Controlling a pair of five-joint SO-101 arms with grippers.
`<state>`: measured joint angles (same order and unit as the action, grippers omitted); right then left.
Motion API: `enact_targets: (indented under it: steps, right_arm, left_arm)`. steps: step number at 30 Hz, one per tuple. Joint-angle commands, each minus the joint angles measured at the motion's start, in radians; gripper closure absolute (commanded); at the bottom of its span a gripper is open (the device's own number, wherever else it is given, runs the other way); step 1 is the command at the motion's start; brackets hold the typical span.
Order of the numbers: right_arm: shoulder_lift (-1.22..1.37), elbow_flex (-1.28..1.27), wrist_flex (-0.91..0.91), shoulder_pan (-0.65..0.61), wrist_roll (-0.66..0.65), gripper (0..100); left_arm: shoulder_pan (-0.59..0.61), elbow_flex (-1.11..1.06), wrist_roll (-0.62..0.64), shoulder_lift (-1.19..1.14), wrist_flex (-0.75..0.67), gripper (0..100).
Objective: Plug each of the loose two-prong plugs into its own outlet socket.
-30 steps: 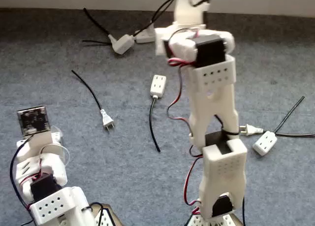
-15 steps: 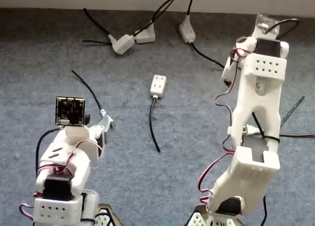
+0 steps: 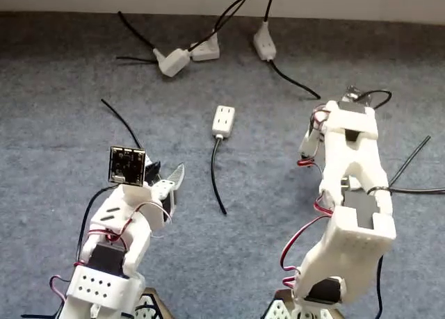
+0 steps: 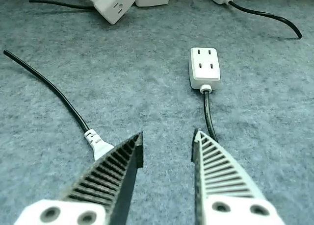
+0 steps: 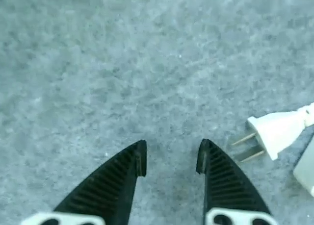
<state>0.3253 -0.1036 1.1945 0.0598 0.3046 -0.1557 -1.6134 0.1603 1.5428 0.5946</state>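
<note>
A white outlet socket (image 3: 223, 119) with a black cord lies mid-carpet; the left wrist view has this socket (image 4: 204, 68) ahead of my fingers. A white two-prong plug (image 4: 98, 143) on a black cord lies just beside one fingertip of my open left gripper (image 4: 167, 144), partly covered by that finger. In the high view the left gripper (image 3: 169, 180) hangs over that spot. My right gripper (image 5: 171, 157) is open and low over bare carpet. A second white plug (image 5: 275, 132) lies off to its side, prongs pointing toward the fingers, beside a white block (image 5: 306, 167).
At the back edge lie two joined white adapters (image 3: 182, 57) and another white outlet socket holding a plug (image 3: 263, 41), with black cords. A black cable (image 3: 410, 167) runs off to the right behind the right arm (image 3: 351, 159). Grey carpet covers the floor.
The left arm rose from the lower left corner and swung forward over the plug. The right arm pulled back from the far middle, moved right and dropped low.
</note>
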Motion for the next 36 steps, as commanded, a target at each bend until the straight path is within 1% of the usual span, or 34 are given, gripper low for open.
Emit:
enact_targets:
  steps: [1,4,7,9,12,15,17,18,20,21,23,25,28,32,34,36]
  right_arm:
    - [-0.031,-0.050,-0.088,-0.019,0.014,82.4]
    - [-0.031,-0.090,-0.136,-0.013,0.014,82.4]
    - [-0.031,-0.116,-0.165,-0.013,0.012,82.4]
    - [-0.031,-0.122,-0.174,-0.013,0.012,82.4]
    - [-0.030,-0.122,-0.179,-0.013,0.012,82.4]
    - [-0.027,-0.125,-0.179,-0.013,0.012,82.4]
    - [-0.008,-0.125,-0.179,-0.012,0.012,82.4]
    - [0.007,-0.122,-0.179,-0.012,0.011,82.4]
    - [0.030,-0.119,-0.173,-0.012,0.011,82.4]
    - [0.036,-0.116,-0.173,-0.012,0.011,82.4]
    - [0.036,-0.116,-0.173,-0.012,0.011,82.4]
    - [0.036,-0.116,-0.173,-0.012,0.011,82.4]
    - [0.036,-0.116,-0.173,-0.013,0.011,82.4]
    - [0.036,-0.116,-0.173,-0.013,0.011,82.4]
    - [0.036,-0.116,-0.173,-0.013,0.011,82.4]
    - [0.038,-0.116,-0.173,-0.013,0.011,82.4]
  left_arm:
    - [0.073,0.002,0.006,-0.004,0.012,83]
    - [0.111,0.001,0.005,-0.004,0.078,83]
    - [0.110,-0.039,0.003,0.004,0.115,83]
    - [0.110,-0.082,0.003,0.005,0.078,83]
    - [0.097,-0.090,0.003,-0.004,0.025,83]
    - [0.084,-0.090,0.003,-0.004,0.029,83]
    - [0.088,-0.088,0.000,-0.002,0.068,83]
    - [0.087,-0.082,-0.035,-0.002,0.094,83]
    - [0.085,-0.016,-0.152,-0.004,0.184,83]
    - [0.091,0.036,-0.190,-0.004,0.245,83]
    - [0.119,0.145,-0.216,-0.004,0.373,83]
    - [0.150,0.217,-0.216,-0.005,0.450,83]
    - [0.176,0.239,-0.219,-0.005,0.451,83]
    - [0.177,0.294,-0.218,-0.018,0.454,83]
    - [0.177,0.352,-0.215,-0.081,0.454,81]
    - [0.177,0.437,-0.199,-0.208,0.454,77]
